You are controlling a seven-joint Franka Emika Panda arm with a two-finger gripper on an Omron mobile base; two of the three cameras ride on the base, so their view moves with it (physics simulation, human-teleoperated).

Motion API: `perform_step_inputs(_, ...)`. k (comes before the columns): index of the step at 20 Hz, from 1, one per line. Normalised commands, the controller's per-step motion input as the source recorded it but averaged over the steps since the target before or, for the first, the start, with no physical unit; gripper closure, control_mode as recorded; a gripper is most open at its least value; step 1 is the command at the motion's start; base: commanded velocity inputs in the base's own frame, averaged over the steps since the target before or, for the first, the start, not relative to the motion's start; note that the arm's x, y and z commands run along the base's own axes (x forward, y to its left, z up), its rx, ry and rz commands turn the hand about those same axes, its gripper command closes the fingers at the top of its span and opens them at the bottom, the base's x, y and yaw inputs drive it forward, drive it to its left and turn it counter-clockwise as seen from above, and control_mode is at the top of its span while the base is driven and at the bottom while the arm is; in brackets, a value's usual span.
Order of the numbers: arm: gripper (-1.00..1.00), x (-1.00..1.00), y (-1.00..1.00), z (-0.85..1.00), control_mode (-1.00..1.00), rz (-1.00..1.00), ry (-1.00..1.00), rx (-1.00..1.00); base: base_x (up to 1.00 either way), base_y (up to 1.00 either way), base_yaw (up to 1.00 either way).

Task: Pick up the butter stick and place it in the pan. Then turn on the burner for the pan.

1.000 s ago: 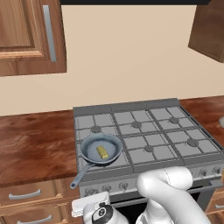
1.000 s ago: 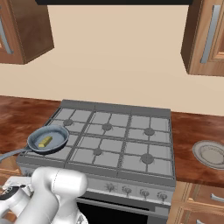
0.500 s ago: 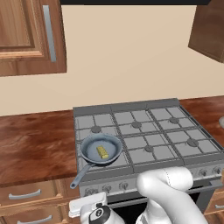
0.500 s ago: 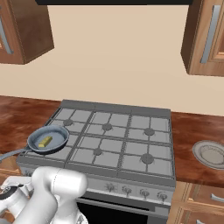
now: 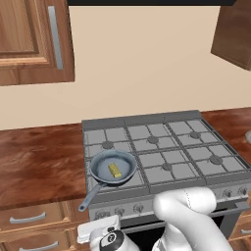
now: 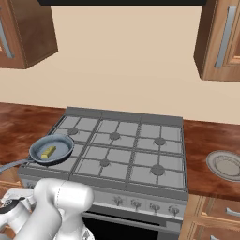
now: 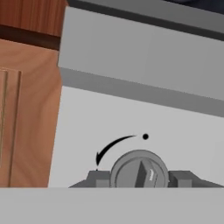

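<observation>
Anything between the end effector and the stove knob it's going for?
Nothing visible. In the hand view the end effector straddles the knob on the stove's front panel. The butter stick already lies in the pan.

A small yellow rectangular butter stick [image 5: 115,170] lies flat inside the round grey-blue metal pan [image 5: 99,164], left of centre, over the stove's front-left dark-grey burner, handle pointing lower left
</observation>
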Motion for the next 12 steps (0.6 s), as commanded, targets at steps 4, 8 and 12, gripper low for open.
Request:
perform_step_inputs(4, 1.0, 0.04, 0.0, 0.0, -1.0, 0.0, 0.0, -0.24, 0.0, 0.0, 0.0)
perform_step_inputs(8, 1.0, 0.06, 0.0, 0.0, -1.0, 0.0, 0.0, -0.28, 0.0, 0.0, 0.0)
perform_step_inputs(12, 1.0, 0.02, 0.0, 0.0, -1.0, 0.0, 0.04, -0.3, 0.0, 0.0, 0.0)
